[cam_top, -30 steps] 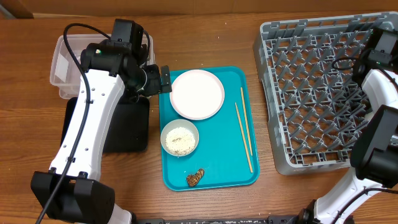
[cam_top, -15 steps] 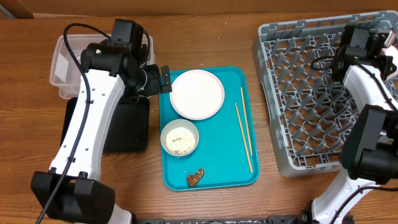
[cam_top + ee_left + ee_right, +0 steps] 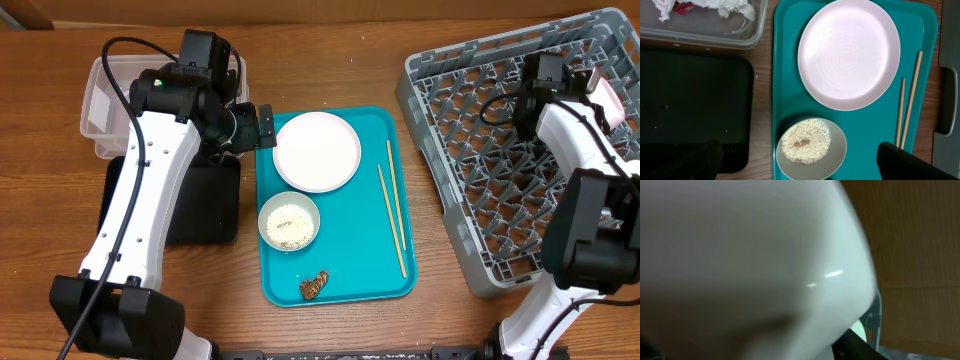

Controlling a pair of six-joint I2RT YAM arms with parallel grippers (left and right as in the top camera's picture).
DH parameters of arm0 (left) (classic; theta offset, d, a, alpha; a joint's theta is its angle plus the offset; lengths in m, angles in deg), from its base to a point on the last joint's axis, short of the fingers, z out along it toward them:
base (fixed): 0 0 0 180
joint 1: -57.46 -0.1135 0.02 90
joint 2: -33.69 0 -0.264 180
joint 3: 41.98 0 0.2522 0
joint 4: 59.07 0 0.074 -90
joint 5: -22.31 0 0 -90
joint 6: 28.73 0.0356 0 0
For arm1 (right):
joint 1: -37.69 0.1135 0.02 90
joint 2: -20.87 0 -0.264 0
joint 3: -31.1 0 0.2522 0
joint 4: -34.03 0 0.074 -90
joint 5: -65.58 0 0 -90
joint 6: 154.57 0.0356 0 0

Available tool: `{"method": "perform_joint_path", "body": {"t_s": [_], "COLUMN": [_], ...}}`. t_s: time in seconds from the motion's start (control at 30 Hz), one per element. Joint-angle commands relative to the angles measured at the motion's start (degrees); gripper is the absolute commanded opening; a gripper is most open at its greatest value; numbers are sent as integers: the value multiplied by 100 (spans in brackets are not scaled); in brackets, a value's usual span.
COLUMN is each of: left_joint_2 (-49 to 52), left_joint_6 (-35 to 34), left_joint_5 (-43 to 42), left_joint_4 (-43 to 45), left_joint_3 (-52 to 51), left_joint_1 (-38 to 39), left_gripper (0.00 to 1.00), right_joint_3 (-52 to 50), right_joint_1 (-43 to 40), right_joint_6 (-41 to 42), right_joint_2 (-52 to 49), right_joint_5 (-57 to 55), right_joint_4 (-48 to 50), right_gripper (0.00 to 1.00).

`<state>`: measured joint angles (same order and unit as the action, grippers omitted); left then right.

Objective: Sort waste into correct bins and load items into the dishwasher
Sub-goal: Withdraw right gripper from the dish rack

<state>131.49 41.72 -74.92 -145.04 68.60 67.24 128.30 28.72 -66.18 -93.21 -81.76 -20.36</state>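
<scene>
white dish [image 3: 740, 255] blocks right wrist view

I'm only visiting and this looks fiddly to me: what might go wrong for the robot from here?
1. The right wrist view is filled by a pale dish, so that camera sees little else; the dish could land badly among the dish rack pegs.
2. The bowl of rice could spill grains onto the teal tray if tipped.
3. The chopsticks lie flat and thin, probably hard to pinch.
</scene>
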Motion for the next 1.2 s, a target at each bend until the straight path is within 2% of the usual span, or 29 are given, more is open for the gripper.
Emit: {"method": "perform_joint_path", "body": {"t_s": [0.0, 0.17, 0.33, 0.57, 0.7, 0.9, 0.97, 1.1, 1.17], "left_joint_2": [-74, -74, -74, -74, -72, -74, -74, -74, -74], "left_joint_6": [26, 26, 26, 26, 26, 26, 26, 28, 28], "left_joint_5": [17, 17, 20, 20, 20, 20, 20, 20, 20], "left_joint_4": [-2, -2, -59, -109, -105, -107, -107, -142, -144], "left_joint_3": [83, 83, 83, 83, 83, 83, 83, 83, 83], "left_joint_1": [42, 39, 39, 39, 39, 42, 39, 39, 39], "left_gripper": [100, 100, 100, 100, 100, 100, 100, 100, 100], "right_joint_3": [-9, -9, -9, -11, -11, -24, -24, -175, -334], "right_joint_1": [-7, -2, -2, -4, -4, -9, -9, -7, -2], "right_joint_6": [168, 234, 828, 835, 855, 1255, 1451, 1541, 1537], "right_joint_2": [723, 1504, 2114, 2269, 2267, 2267, 2267, 2267, 2267], "right_joint_5": [619, 1821, 3458, 5731, 5958, 5512, 5270, 5268, 5366], "right_joint_4": [-111, -813, -1875, -3082, -3624, -4175, -4275, -4555, -4614], "right_gripper": [48, 54, 55, 59, 59, 59, 55, 34, 30]}}
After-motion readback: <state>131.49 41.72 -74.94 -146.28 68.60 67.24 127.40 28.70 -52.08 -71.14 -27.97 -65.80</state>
